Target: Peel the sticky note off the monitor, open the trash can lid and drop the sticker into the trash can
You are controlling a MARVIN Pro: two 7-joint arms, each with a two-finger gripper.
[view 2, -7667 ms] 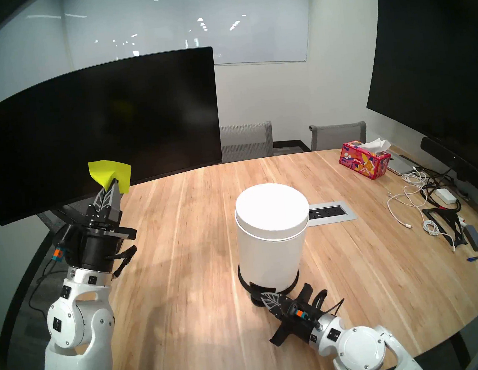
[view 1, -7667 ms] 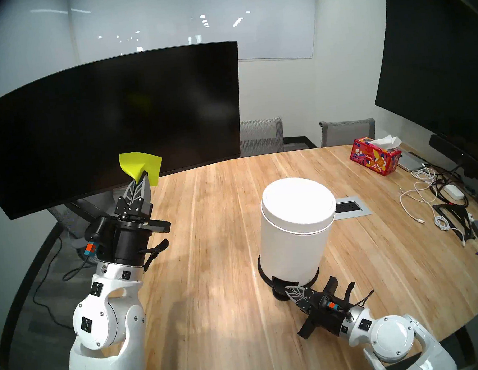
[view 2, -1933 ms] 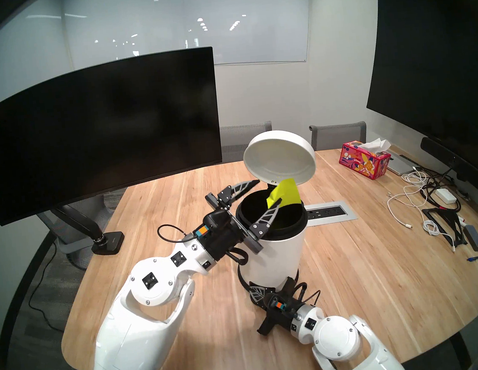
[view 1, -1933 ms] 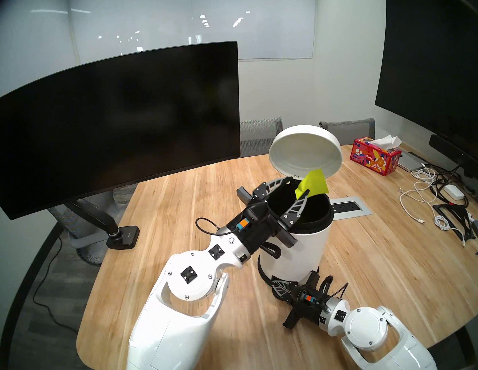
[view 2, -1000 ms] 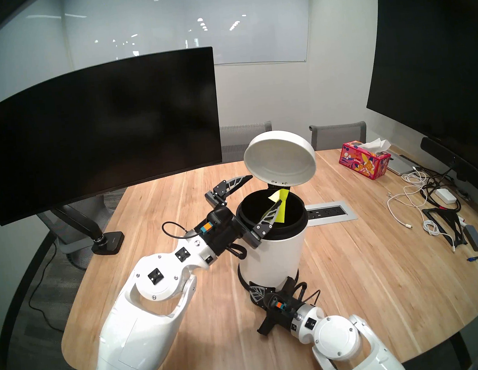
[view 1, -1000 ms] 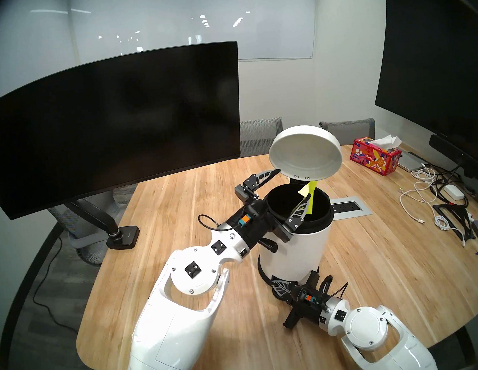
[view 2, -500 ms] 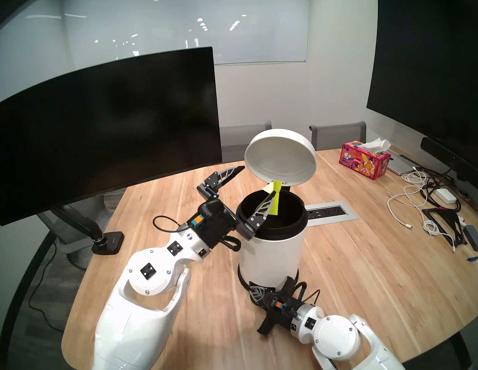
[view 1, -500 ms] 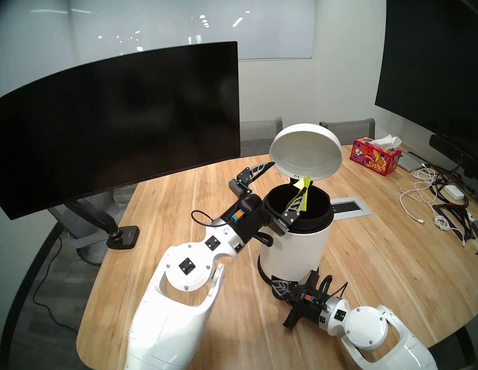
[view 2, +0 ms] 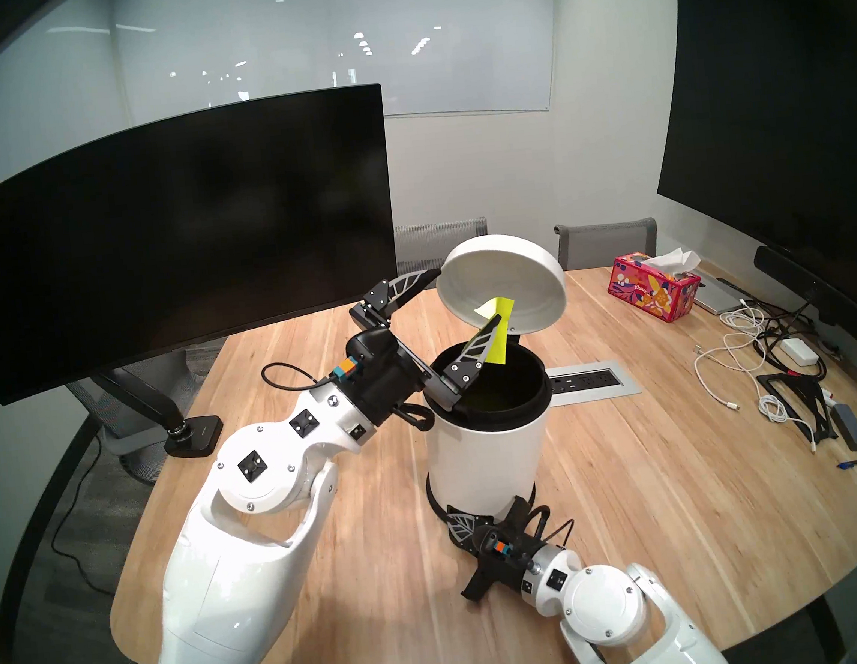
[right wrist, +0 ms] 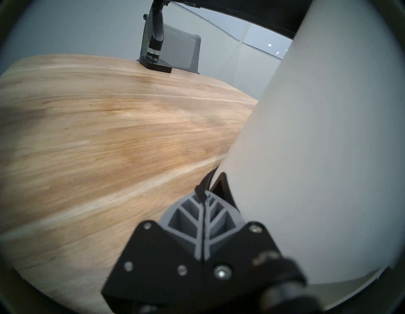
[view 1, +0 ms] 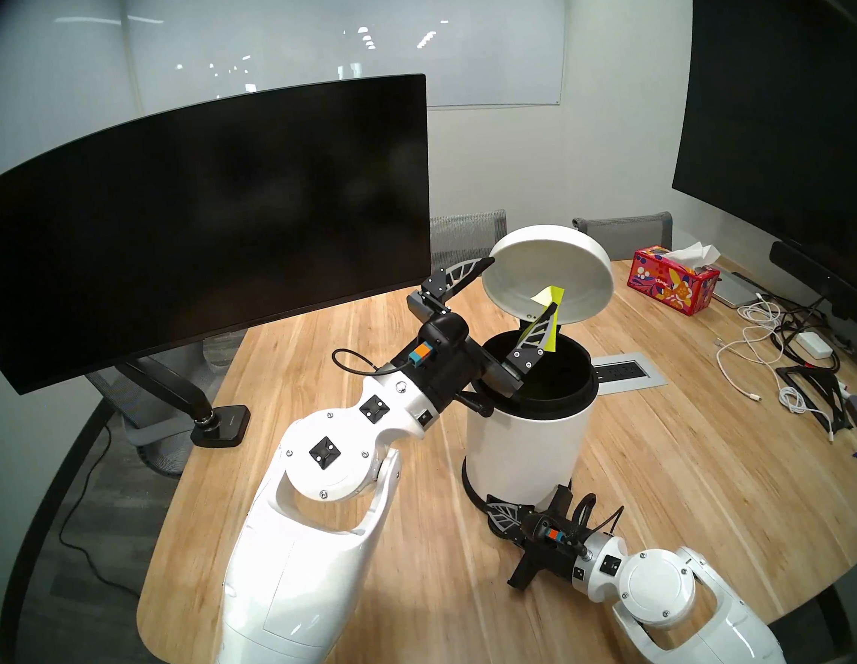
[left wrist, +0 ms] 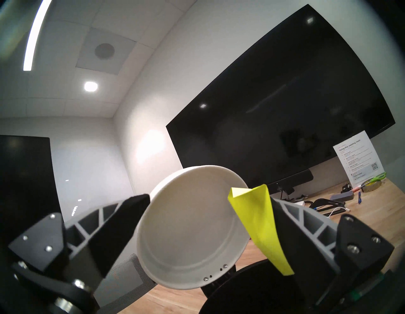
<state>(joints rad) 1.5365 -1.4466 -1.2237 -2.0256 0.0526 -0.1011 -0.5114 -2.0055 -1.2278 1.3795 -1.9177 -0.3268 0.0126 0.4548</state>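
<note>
The white trash can stands mid-table with its lid tilted up and the black liner showing. My left gripper is open just above the can's mouth, its far finger beside the lid's left rim. The yellow-green sticker clings to the near finger's inner face and hangs over the opening; the left wrist view shows the sticker on that finger in front of the lid. My right gripper is shut and rests on the black pedal at the can's base. The curved monitor is bare.
The monitor's arm base stands at the table's left. A tissue box, cables and small items lie at the right. A power outlet plate sits behind the can. A second large dark screen hangs on the right wall.
In the last second my left gripper rose and drew back from inside the can's mouth, still open, with the sticker still stuck to its near finger. The lid stays up; the right arm is unmoved.
</note>
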